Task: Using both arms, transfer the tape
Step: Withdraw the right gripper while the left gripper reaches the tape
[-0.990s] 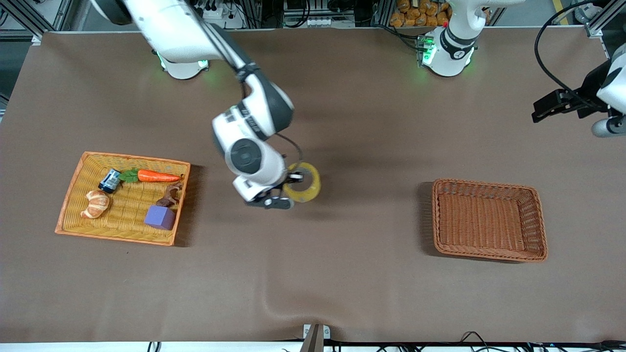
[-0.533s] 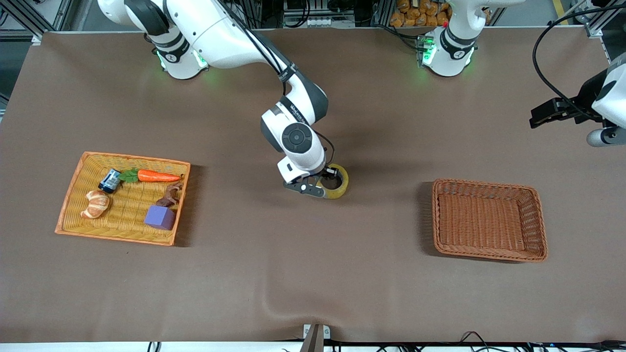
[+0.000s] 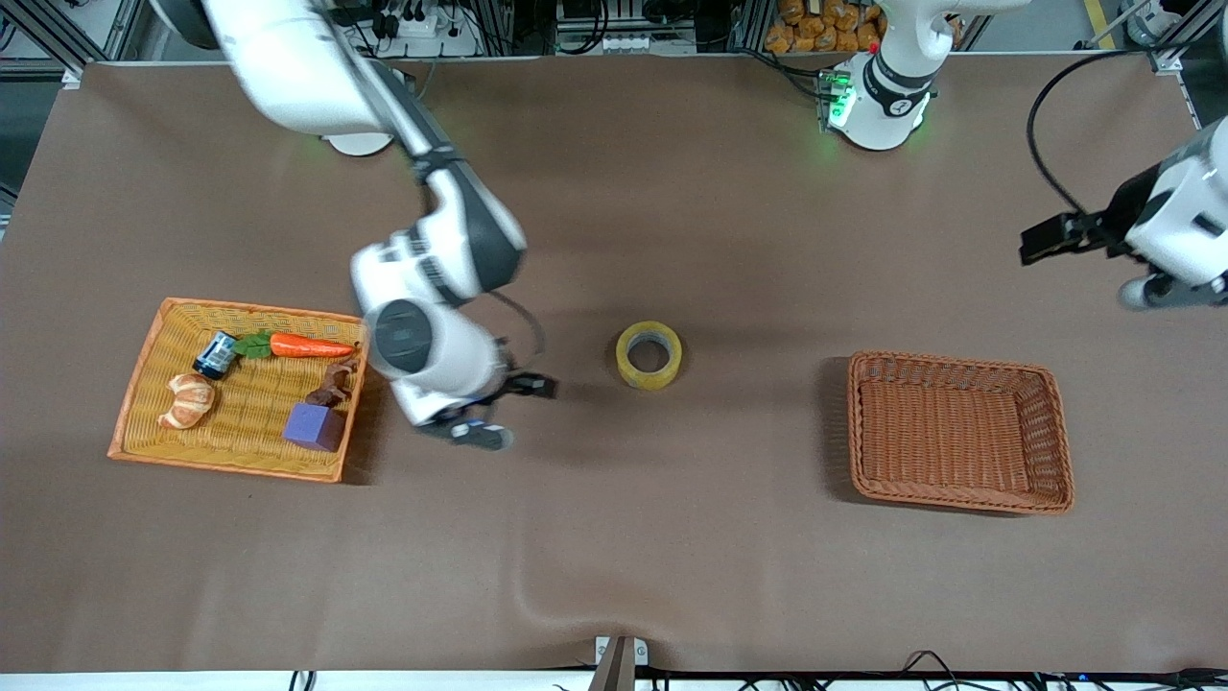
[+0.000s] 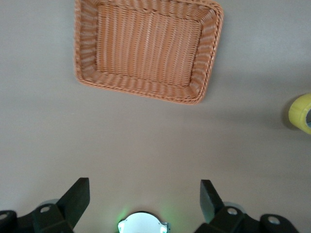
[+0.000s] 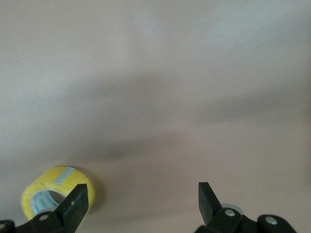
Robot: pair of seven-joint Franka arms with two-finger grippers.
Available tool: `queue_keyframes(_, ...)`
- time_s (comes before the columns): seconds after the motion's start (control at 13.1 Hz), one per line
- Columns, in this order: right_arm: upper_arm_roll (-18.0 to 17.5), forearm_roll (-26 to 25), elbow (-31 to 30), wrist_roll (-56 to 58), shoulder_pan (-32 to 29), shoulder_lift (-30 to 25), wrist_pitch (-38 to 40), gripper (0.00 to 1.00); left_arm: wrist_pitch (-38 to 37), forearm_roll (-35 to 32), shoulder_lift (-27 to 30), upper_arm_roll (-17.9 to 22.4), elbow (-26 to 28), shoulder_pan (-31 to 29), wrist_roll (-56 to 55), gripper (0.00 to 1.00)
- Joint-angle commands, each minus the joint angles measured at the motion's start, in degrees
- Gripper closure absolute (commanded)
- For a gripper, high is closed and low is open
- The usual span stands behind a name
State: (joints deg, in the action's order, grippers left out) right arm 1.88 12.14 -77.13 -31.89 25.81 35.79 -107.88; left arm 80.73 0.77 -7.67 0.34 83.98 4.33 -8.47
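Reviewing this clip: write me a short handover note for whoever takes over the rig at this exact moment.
Right gripper: open, holding nothing, over bare table between the yellow basket and the tape.
Left gripper: open, holding nothing, up at the left arm's end of the table.
Tape: lying flat on the table mid-way between the two baskets, touched by neither gripper.
Brown basket: nothing in it.
Done: tape is out on the table centre.
Left: left arm likely picks it up and puts it in the brown basket.

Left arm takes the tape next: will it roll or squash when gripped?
The tape lies flat on the table, hole up, so it probably won't roll unless tipped on edge. Its thick wound ring looks stiff, unlikely to squash. The glossy side may slip in the fingers.
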Motion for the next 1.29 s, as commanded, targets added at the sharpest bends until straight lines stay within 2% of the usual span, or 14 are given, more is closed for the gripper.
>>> queue_keyframes(0.0,-1.09,-2.10,-10.47,10.92,-6.18,-8.96,0.30,0.00,0.30,5.28,-4.96,-0.07,-1.27,-0.20,0.55,0.00)
queue_keyframes(0.15,-1.18,-2.91,-14.00,20.60,-12.50,-12.49,0.65,0.00,1.52,8.09,-8.05,-0.95,-1.53,2.07,-0.58,0.00)
queue_keyframes(0.38,-1.09,-4.13,-14.54,31.08,-20.60,-16.88,5.74,0.00,9.07,12.22,-14.45,-1.48,-1.45,7.25,-1.55,0.00)
queue_keyframes(0.61,-1.18,-10.80,-14.46,35.22,-23.51,-22.41,7.16,0.00,16.18,13.29,-20.96,-1.57,-1.45,14.29,-10.83,0.00)
queue_keyframes(0.99,-1.18,-11.17,-13.67,40.23,-30.44,-29.01,13.91,0.00,34.72,13.20,-31.24,-1.65,-1.45,24.31,-22.01,0.00)
queue_keyframes(1.22,-1.09,-11.17,-13.66,41.04,-32.13,-31.92,15.06,0.00,38.62,13.38,-34.86,-1.74,-1.27,27.91,-25.37,0.00)
